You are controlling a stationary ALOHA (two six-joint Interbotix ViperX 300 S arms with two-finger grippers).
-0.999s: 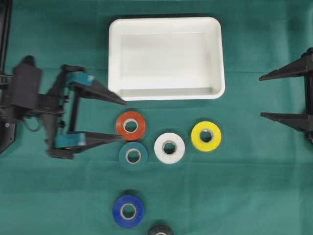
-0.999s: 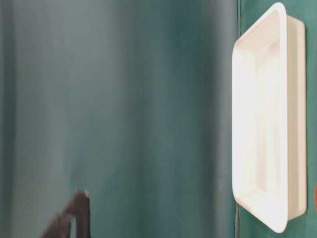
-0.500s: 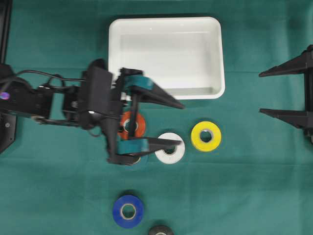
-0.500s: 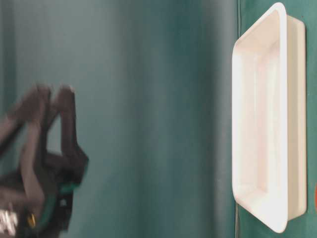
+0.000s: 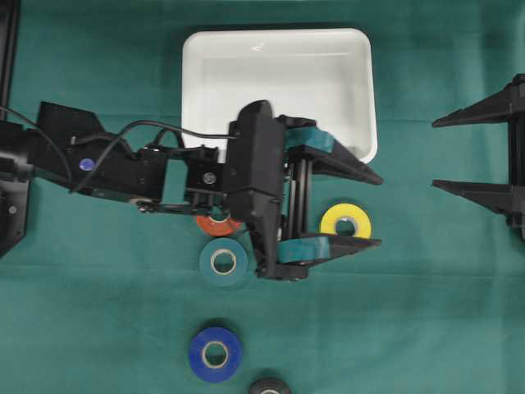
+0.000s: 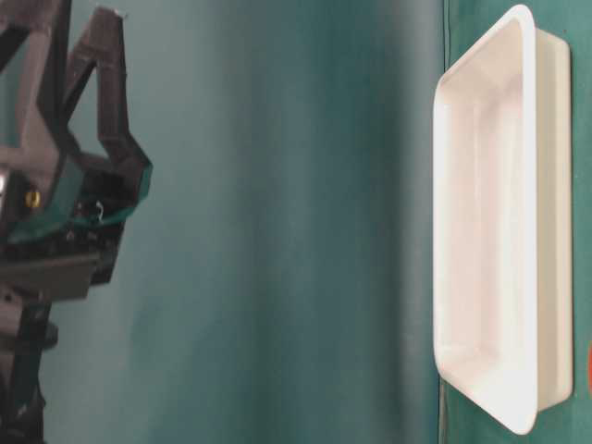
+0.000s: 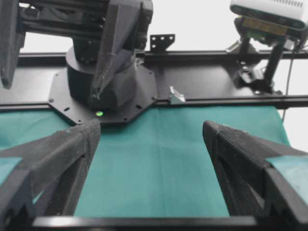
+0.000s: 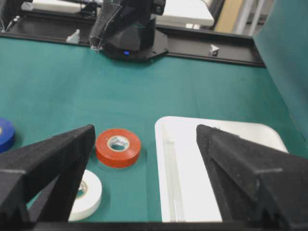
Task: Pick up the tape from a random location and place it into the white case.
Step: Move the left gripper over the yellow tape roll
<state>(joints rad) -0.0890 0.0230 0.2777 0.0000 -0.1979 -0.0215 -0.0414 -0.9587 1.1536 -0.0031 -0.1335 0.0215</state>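
Right gripper fingers spread wide, nothing between them, over green cloth. White case sits lower right, seems empty. Red tape roll lies flat just left of the case's corner, apart from it. White tape roll nearer, partly behind left finger. Blue roll cut off at left edge. Opposite arm's black base far end

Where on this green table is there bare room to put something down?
Inside the white case nothing lies. Bare cloth stretches between the yellow roll and the right end effector, and across the lower right corner. It is crowded at the middle: the left end effector hangs over the rolls, with the green roll and blue roll nearby.
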